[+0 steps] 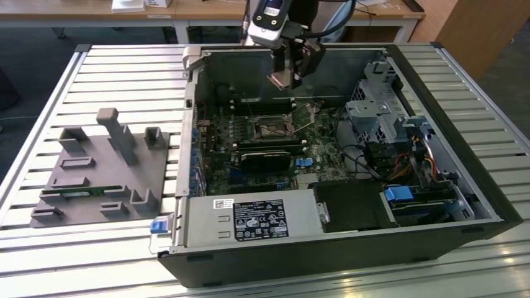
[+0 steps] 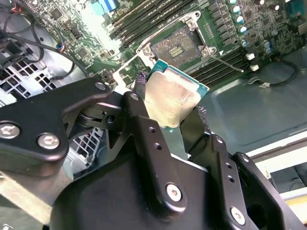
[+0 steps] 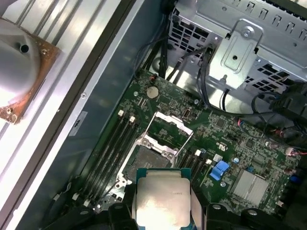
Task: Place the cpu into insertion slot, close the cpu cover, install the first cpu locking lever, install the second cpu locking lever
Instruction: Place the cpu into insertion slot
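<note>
**Item:** cpu [image 2: 175,96], a thin square chip with a pale metal face on a green-edged board.

**Location:** in the air over the motherboard [image 3: 225,139], inside the open computer case [image 1: 331,261], not seated. In the exterior view it hangs at about twelve o'clock of the insertion slot [image 1: 269,127], apart from it.

**Holder:** claw [image 2: 170,111], with its two black fingers [image 2: 146,129] clamped on opposite edges of the cpu. The metal face is bare between them.

**Handling, as we judge it:**
- Light and stiff, with no give.
- The smooth edges could slip under a weak pinch.
- The underside contacts and the slot's pins are fragile, so we list it as no-drop and no-slide.
- The best hold is by the edges, as here, with the chip kept level.

**Receiving part:** we see the insertion slot's dark centre exposed. The cpu cover [image 3: 175,125] appears swung back and lies just beside the slot.

**Edges and room (exterior view, taken from the slot):**
- Long memory slots [image 3: 108,153] lie close alongside the slot.
- The case wall [image 1: 331,62] stands at twelve o'clock.
- The drive cage [image 1: 377,118] stands at three o'clock.
- A black block [image 1: 265,159] sits at six o'clock.
- We judge the space straight above the slot to be open.

**Support:** a slatted counter [image 1: 124,68] carries the case. A grey fixture [image 1: 103,171] sits at nine o'clock, well apart.
</note>
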Robot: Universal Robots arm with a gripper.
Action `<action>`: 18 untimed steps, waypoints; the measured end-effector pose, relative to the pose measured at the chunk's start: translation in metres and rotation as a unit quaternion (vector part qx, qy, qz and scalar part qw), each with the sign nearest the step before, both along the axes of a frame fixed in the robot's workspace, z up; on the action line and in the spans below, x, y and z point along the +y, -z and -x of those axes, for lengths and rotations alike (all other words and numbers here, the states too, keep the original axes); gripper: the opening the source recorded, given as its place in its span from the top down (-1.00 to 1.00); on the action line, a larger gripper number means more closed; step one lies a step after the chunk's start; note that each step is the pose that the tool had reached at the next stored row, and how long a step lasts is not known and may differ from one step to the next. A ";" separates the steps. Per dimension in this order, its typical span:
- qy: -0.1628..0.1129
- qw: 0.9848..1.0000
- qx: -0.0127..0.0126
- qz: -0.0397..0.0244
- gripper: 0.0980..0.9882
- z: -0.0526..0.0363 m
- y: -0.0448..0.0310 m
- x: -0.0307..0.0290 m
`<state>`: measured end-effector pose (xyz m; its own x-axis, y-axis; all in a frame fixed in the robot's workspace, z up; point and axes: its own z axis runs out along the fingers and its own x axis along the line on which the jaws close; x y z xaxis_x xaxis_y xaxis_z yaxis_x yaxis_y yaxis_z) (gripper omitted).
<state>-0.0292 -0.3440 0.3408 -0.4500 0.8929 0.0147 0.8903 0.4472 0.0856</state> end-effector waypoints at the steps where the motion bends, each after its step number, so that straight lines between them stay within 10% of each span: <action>1: 0.003 1.000 0.000 0.000 0.01 0.0000 0.0015 0.0000; 10: 0.084 0.996 0.000 0.000 0.01 0.0000 0.0119 0.0001; 18: 0.156 0.988 0.000 0.000 0.01 0.0000 0.0179 0.0001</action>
<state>-0.0292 -0.3440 0.3229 -0.1537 0.9880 0.0148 0.9847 0.1519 0.0851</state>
